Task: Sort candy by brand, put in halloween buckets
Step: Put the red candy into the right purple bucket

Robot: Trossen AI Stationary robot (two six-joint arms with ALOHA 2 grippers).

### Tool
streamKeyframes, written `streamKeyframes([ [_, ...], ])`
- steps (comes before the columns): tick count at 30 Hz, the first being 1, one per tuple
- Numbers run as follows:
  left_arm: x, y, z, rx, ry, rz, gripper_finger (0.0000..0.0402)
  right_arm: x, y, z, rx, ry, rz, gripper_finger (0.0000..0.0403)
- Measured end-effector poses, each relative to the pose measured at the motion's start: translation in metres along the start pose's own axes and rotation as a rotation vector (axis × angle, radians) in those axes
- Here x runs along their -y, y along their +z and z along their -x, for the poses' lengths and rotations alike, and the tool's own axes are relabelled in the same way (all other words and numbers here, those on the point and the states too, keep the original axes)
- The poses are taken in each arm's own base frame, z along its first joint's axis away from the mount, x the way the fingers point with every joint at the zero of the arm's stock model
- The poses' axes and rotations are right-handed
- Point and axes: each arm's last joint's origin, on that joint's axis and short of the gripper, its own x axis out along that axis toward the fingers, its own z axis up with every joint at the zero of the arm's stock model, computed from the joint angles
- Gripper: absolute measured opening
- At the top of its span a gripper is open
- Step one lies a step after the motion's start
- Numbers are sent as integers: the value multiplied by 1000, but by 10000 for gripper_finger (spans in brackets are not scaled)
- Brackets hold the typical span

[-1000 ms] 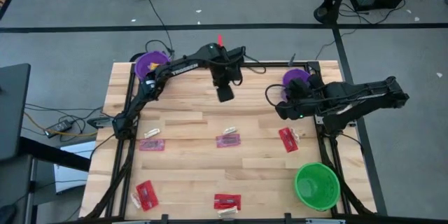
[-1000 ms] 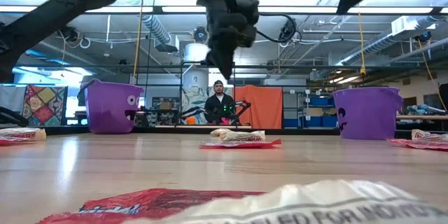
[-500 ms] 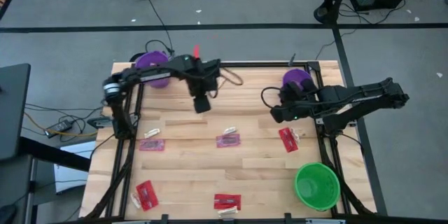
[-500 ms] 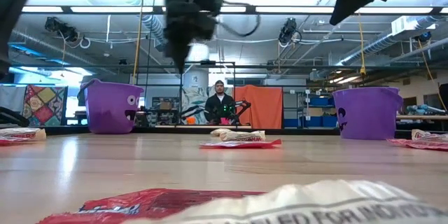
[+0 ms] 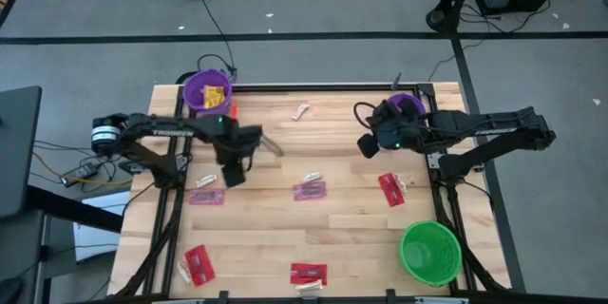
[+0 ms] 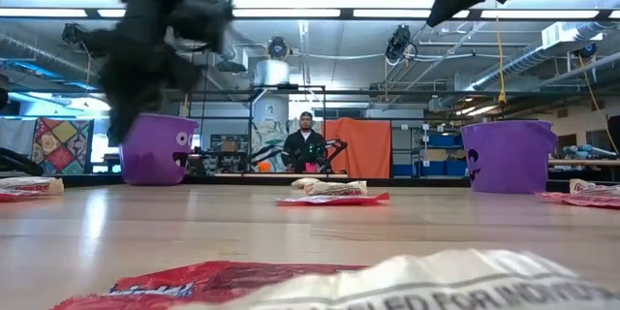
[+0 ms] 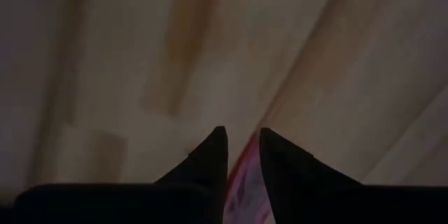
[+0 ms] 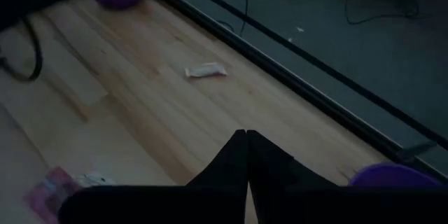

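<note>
Flat wrapped candy lies scattered on the wooden table: a pink piece (image 5: 207, 197), another pink one (image 5: 310, 191), red ones (image 5: 390, 190) (image 5: 198, 264) (image 5: 308, 273), and small cream pieces (image 5: 302, 110). A purple bucket (image 5: 207, 90) with yellow candy inside stands at the far left. A second purple bucket (image 5: 407, 104) is at the far right and a green bucket (image 5: 430, 252) at the near right. My left gripper (image 5: 231, 176) points down just above the left pink piece. It is open by a narrow gap (image 7: 243, 138), and pink shows through that gap. My right gripper (image 5: 366, 144) hangs shut (image 8: 246, 136) beside the right purple bucket.
A black frame rail (image 5: 313, 85) runs along the table's far edge, with upright rails at both sides. Bare wood lies between the scattered pieces at the table's middle. A person (image 6: 305, 145) sits far behind the table in the low view.
My left gripper has swept from the table's far middle toward the left and near side. It has sunk and now hangs over the left pink candy, with its gap unchanged. My right gripper has drifted a little toward the table's left. No candy has moved.
</note>
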Motion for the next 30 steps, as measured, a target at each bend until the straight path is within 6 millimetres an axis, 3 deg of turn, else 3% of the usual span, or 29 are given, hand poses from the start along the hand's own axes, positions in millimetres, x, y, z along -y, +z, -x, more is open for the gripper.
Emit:
streamKeyframes([
  [4,7,-27,-28,-126,-46,-47,87,-2,2,-1,-3,37,-7,19],
  [9,13,-45,-52,-206,-33,-52,95,-2,2,-1,-7,46,-9,20],
  [22,20,-59,-83,-143,-9,-59,175,-3,1,0,-35,85,-13,19],
  [26,20,-59,-84,-134,6,2,151,-3,1,0,-35,86,-13,19],
  [30,23,-52,-79,-92,17,4,83,-4,2,0,-30,89,-18,18],
])
